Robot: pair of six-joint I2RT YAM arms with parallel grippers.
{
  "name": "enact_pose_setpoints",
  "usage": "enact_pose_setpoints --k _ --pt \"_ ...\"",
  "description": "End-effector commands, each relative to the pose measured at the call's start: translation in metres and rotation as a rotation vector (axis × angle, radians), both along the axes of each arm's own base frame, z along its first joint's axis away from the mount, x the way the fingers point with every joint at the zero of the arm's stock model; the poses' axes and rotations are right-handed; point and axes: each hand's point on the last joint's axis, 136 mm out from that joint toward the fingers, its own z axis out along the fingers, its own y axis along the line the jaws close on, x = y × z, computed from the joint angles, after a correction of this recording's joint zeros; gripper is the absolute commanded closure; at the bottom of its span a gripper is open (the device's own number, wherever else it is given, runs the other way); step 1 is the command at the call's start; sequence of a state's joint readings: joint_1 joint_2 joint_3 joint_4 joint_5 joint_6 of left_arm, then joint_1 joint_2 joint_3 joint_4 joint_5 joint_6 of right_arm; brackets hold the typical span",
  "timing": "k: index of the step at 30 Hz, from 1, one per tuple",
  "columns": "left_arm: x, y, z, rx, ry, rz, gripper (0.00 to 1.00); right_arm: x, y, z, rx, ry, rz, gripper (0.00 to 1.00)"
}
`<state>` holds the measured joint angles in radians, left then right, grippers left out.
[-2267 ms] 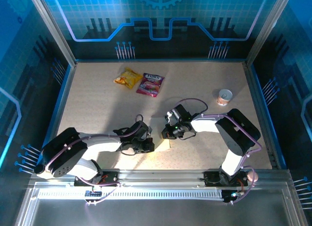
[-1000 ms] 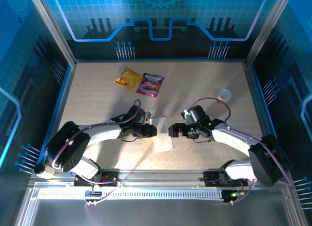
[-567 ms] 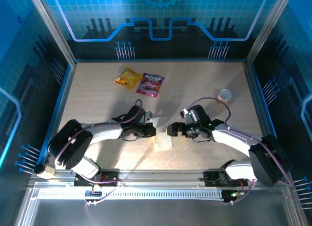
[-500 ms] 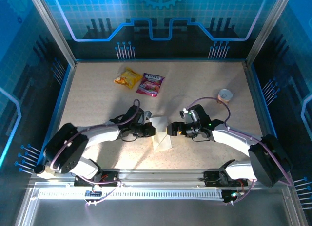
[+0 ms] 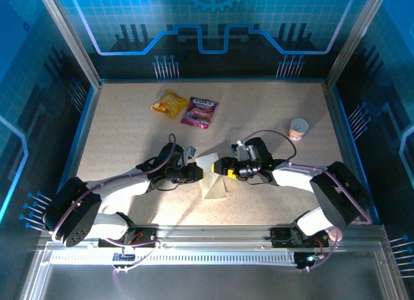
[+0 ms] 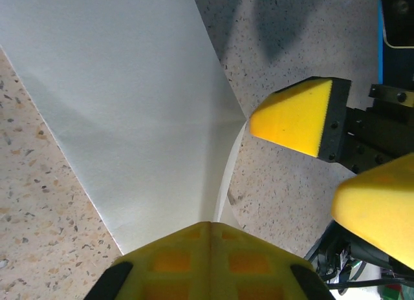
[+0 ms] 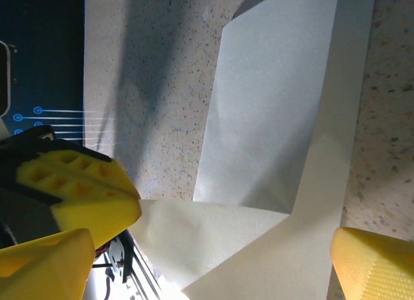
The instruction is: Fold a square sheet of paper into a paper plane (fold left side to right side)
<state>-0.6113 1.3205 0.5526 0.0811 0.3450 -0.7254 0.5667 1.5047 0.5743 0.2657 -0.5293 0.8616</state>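
Observation:
The square sheet of paper [image 5: 213,185] lies partly folded between the two arms, near the table's front. It is plain white, with one flap raised off the table [image 7: 213,242]. My left gripper [image 5: 198,174] is shut on that flap's corner, and its yellow pads meet over the paper's edge [image 6: 210,230]. In the right wrist view the left gripper's pads [image 7: 84,190] pinch the flap's tip. My right gripper [image 5: 223,167] faces it from the right, open, fingers spread on either side of the paper [image 7: 207,264] without touching it. Its yellow fingers [image 6: 297,116] hang just beyond the raised corner.
A yellow snack packet [image 5: 169,104] and a pink snack packet [image 5: 200,112] lie at the back, left of centre. A small round cup [image 5: 298,128] stands at the right. Blue side walls and the front metal rail [image 5: 207,238] bound the speckled table.
My left gripper has shut on the paper's corner and lifted the flap. My right gripper has moved left and a little away from me, closer to that corner, and has opened.

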Motion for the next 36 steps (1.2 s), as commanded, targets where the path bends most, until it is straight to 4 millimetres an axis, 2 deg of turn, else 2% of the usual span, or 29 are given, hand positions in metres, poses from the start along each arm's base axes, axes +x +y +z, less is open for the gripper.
enact_pose_setpoints --k 1,6,9,14,19,23,27,36 --pt "0.002 0.003 0.006 -0.011 -0.018 0.021 1.00 0.008 0.018 0.011 0.065 -0.014 0.017 0.06" --pt "0.002 0.004 0.005 -0.004 -0.018 0.020 1.00 0.010 0.029 0.007 0.104 0.003 0.030 0.09" --pt "0.001 0.008 -0.003 0.025 -0.005 0.026 1.00 0.009 0.034 0.005 0.119 0.013 0.043 0.21" --pt "-0.001 0.016 -0.020 0.093 0.027 0.036 0.90 0.009 0.036 -0.003 0.120 0.033 0.040 0.25" --pt "-0.001 0.024 -0.039 0.158 0.057 0.059 0.88 0.006 0.034 -0.009 0.103 0.041 0.037 0.29" --pt "0.000 0.025 -0.050 0.181 0.073 0.059 0.77 0.004 0.034 -0.013 0.087 0.049 0.038 0.34" --pt "0.002 0.027 -0.056 0.206 0.080 0.064 0.72 0.002 0.034 -0.015 0.066 0.049 0.042 0.38" --pt "0.006 0.032 -0.060 0.253 0.068 0.064 0.69 -0.011 0.033 -0.029 -0.103 0.039 0.113 0.69"
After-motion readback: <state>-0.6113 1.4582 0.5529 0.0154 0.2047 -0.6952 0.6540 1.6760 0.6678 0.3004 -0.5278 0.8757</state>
